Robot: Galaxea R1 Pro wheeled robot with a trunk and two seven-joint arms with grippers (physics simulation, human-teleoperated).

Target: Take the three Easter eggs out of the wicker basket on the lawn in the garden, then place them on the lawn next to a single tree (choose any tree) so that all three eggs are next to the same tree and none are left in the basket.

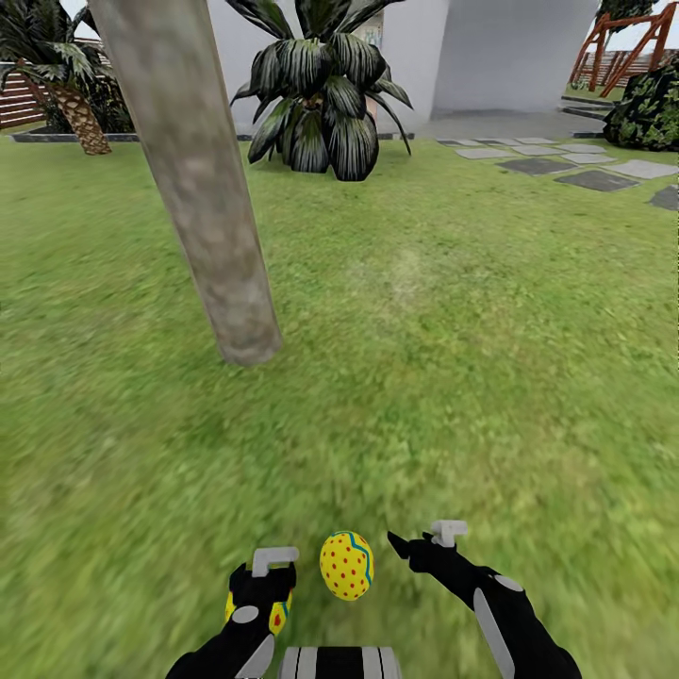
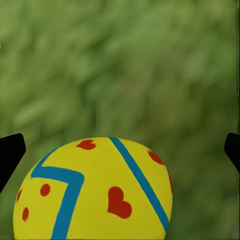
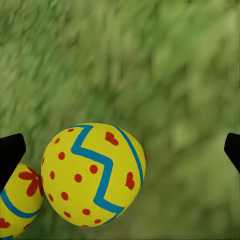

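eggs: yellow, red dots, blue zigzag | one egg (image 1: 347, 565) upright-looking, near centre, between both arms | second egg (image 1: 276, 617) partly hidden at the left gripper (image 1: 274, 575) | lawn (image 1: 453, 377): bright green | tree (image 1: 203, 203): grey-brown trunk leaning, far left

Head view faces down over lawn (image 1: 453, 377); both wrist views hover close above it
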